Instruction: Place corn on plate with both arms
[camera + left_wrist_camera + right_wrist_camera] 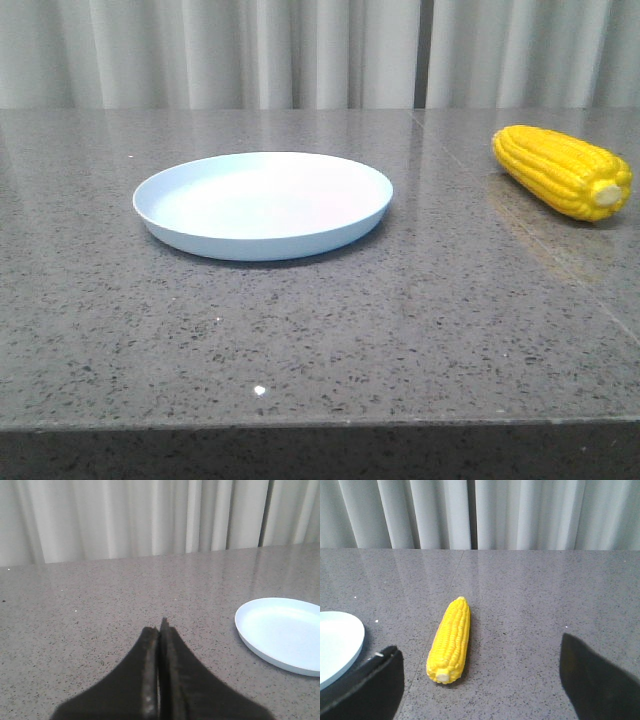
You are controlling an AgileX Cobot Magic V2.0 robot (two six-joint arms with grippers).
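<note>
The yellow corn [562, 170] lies on the grey table at the right, pale stub end toward the front. It also shows in the right wrist view [450, 639]. The pale blue plate [262, 203] sits empty left of centre, apart from the corn; its rim also shows in the left wrist view [280, 632] and the right wrist view [340, 645]. My right gripper [479, 677] is open and empty, its fingers wide apart, with the corn lying just beyond and between them. My left gripper [160, 630] is shut and empty over bare table, left of the plate. Neither gripper shows in the front view.
The speckled grey stone table [320, 330] ends at a front edge [320, 425] near the camera. Pale curtains [300, 50] hang behind the table's far edge.
</note>
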